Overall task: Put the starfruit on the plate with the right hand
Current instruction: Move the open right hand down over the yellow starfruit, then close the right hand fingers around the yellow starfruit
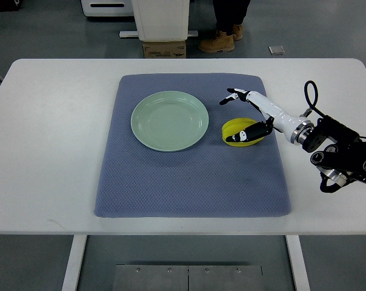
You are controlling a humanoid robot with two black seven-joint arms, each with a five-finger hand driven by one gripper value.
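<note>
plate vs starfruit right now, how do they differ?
Colour: the plate is pale green, the starfruit bright yellow.
Size: the plate looks far wider than the starfruit.
Contact: the plate sits free and empty, while the right hand is over the starfruit, its thumb on the fruit and the other fingers spread above; no full grasp shows.
Position: the plate lies left of the starfruit, with a gap between them.
Both rest on the blue-grey mat.

No legible text, label, brand, number or sign anywhere in view.
</note>
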